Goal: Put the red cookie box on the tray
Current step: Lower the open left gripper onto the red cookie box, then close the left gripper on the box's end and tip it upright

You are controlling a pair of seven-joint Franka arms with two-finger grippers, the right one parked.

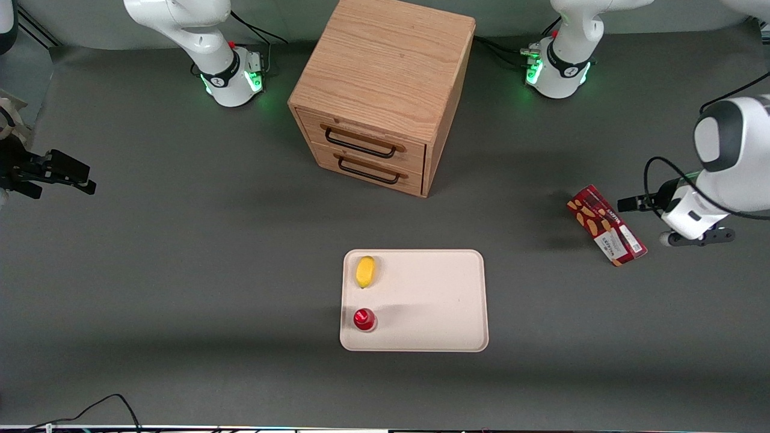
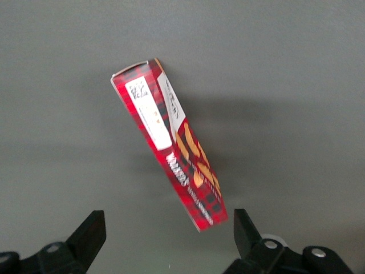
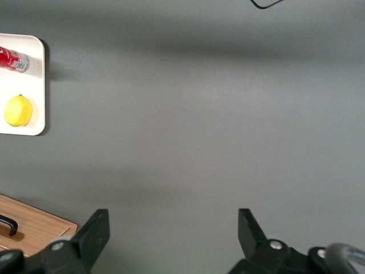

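The red cookie box (image 1: 606,225) rests on the dark table toward the working arm's end, well apart from the tray (image 1: 433,300). The wrist view shows the red cookie box (image 2: 171,151) with its white label panel and cookie picture, the whole box lying below and ahead of my fingers. My left gripper (image 1: 698,236) hovers beside and above the box. In the left wrist view the gripper (image 2: 168,216) is open, with both black fingertips (image 2: 94,225) wide apart and touching nothing. The cream tray sits nearer the front camera than the cabinet.
A yellow lemon (image 1: 365,272) and a small round red-capped item (image 1: 364,319) sit on the tray's side toward the parked arm. A wooden two-drawer cabinet (image 1: 379,90) stands farther from the front camera than the tray. Bare tray surface lies beside the two items.
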